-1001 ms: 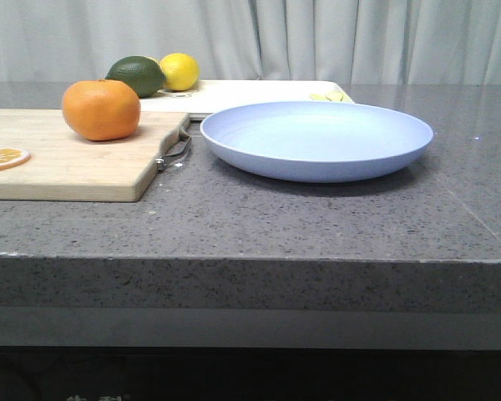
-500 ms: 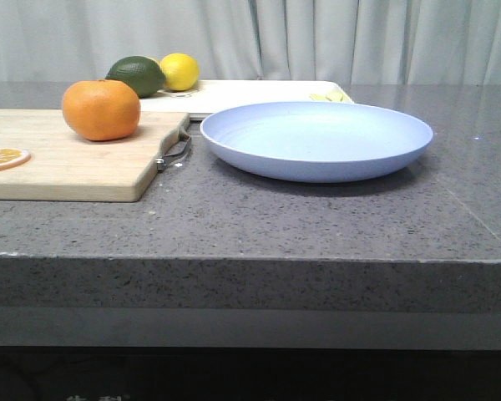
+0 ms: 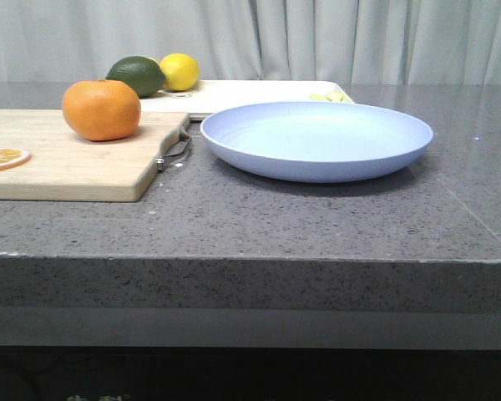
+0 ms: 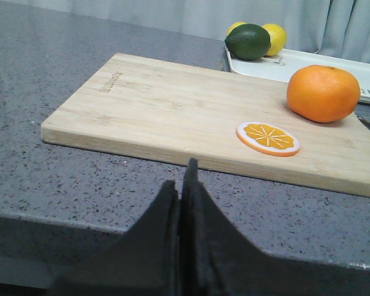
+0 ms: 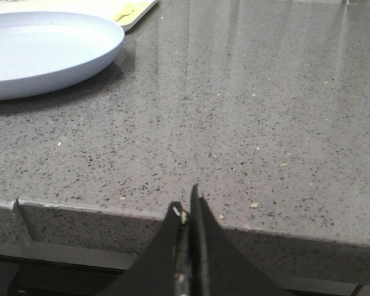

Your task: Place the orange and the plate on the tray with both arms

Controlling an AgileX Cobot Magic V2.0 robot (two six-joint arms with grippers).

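Nothing was grasped yet: both tools, left [image 4: 184, 185] and right [image 5: 189, 209], sat closed at the worktop's [image 3: 317, 217] near edge; next, open toward orange [image 3: 101, 109] and plate [image 3: 316, 139].

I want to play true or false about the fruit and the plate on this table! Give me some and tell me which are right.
1. The orange sits on the wooden cutting board. True.
2. The plate is already on the tray. False: it rests on the grey table, in front of the tray.
3. A lemon and a green fruit are at the back, by the tray's left end. True.
4. The orange slice lies inside the plate. False: it lies on the cutting board; the plate holds nothing.
5. The left gripper is gripping the orange. False: its jaws are shut on nothing, back at the table's near edge.
6. The right gripper has its jaws shut. True.
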